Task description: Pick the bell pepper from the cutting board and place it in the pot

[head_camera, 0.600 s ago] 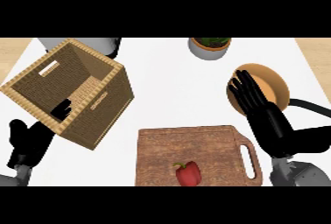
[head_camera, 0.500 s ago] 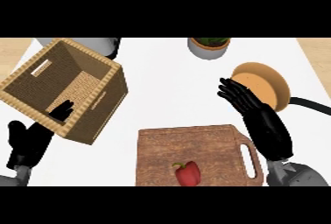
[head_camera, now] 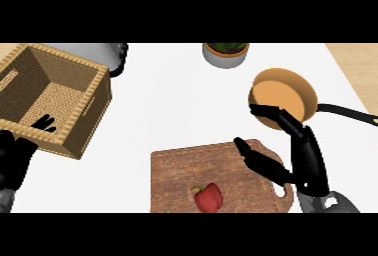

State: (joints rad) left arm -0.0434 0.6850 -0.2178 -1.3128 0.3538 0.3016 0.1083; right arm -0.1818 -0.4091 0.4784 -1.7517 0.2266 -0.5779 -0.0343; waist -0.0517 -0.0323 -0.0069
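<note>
right hand (head_camera: 299, 157) has come down from beside the pot (head_camera: 284, 95) to the 3 o'clock side of the cutting board (head_camera: 181, 170), fingers close together and holding nothing. the bell pepper (head_camera: 208, 197) lies on the board toward 6 o'clock, apart from that hand. the pot, at 2 o'clock on the table (head_camera: 170, 100), shows only its orange inside. the wicker basket (head_camera: 52, 100) at 9 o'clock shows its woven floor and inner walls. the left hand (head_camera: 18, 155) rests at 8 o'clock, fingers straight.

Right hand (head_camera: 304, 155) at view's right: fingers bent, close together, tips pointing left; thumb splayed wide to side. Left hand (head_camera: 15, 159) at left edge: open, fingers up, resting.
</note>
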